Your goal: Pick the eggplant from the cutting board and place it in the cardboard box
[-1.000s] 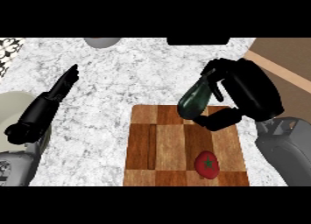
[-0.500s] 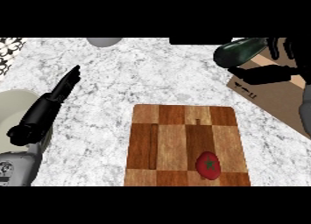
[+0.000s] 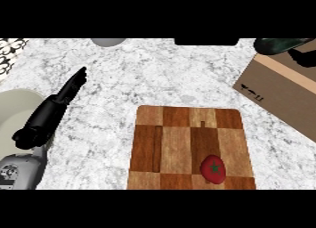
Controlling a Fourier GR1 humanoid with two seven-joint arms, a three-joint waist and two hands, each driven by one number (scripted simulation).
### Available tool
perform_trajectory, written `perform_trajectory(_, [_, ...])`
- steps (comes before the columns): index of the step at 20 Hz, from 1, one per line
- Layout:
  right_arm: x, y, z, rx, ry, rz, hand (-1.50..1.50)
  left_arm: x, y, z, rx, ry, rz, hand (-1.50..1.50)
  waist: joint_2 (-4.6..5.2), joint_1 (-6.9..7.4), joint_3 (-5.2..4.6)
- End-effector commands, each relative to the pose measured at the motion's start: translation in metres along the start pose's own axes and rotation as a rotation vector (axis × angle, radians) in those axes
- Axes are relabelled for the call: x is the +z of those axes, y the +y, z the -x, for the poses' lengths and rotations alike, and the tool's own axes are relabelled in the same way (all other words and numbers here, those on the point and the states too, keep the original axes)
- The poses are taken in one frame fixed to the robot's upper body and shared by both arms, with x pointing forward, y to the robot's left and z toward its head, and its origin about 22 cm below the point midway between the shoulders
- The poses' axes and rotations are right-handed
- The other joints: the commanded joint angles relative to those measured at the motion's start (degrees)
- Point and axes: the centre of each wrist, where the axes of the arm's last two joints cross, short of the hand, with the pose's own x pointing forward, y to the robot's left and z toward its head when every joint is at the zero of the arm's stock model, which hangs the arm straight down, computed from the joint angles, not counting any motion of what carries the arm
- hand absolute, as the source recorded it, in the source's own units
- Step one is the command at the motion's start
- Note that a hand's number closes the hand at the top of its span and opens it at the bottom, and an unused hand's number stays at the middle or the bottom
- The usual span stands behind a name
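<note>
Fingers of the right hand (image 3: 309,57) show only as a dark patch at the upper right of the frame, above the box (image 3: 288,95), and I cannot tell whether they are curled or spread. Just left of them the eggplant (image 3: 278,45) sits at the frame's top edge, over the box's far corner; whether the hand is holding it cannot be read from here. A second ago the eggplant was clasped just above the board's upper right corner, and half a second ago it was already partway toward the box, so the carry has run up and to the right and the board (image 3: 190,147) now bears only the tomato (image 3: 213,168) near its lower right. That suggests the pick is done and the release into the box is what remains. At the left of the frame the left hand (image 3: 69,88) hovers above the counter (image 3: 153,71), fingers straight and together.
</note>
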Motion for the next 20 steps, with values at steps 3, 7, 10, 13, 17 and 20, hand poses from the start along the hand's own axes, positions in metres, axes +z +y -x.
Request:
perform_trajectory(3, [-0.004,0.004,0.056,0.047,0.110,-0.297,1.50,-0.005,0.008,-0.005,-0.021,-0.014,-0.012,0.00,0.20,0.37,0.02])
perform_trajectory(7, [-0.013,-0.013,0.079,0.066,0.105,-0.371,1.50,-0.006,0.009,0.002,-0.006,-0.006,0.010,0.00,0.34,0.73,0.02])
perform_trajectory(10, [-0.009,-0.008,0.099,0.151,0.146,-0.467,1.50,-0.013,-0.015,-0.007,0.005,-0.011,0.019,0.00,0.64,1.51,0.08])
perform_trajectory(13, [-0.001,0.000,0.119,0.111,0.160,-0.560,-1.50,-0.018,0.004,-0.008,-0.011,-0.018,-0.004,0.00,0.59,1.25,0.09])
perform_trajectory(17, [0.000,0.013,0.121,0.012,0.003,-0.596,-1.50,-0.006,0.003,0.000,0.009,-0.007,0.031,0.00,0.56,1.41,0.12])
perform_trajectory(20, [-0.014,-0.005,0.110,-0.114,-0.087,-0.504,-1.50,-0.020,0.006,-0.004,-0.003,-0.014,0.015,0.00,0.61,1.15,0.14])
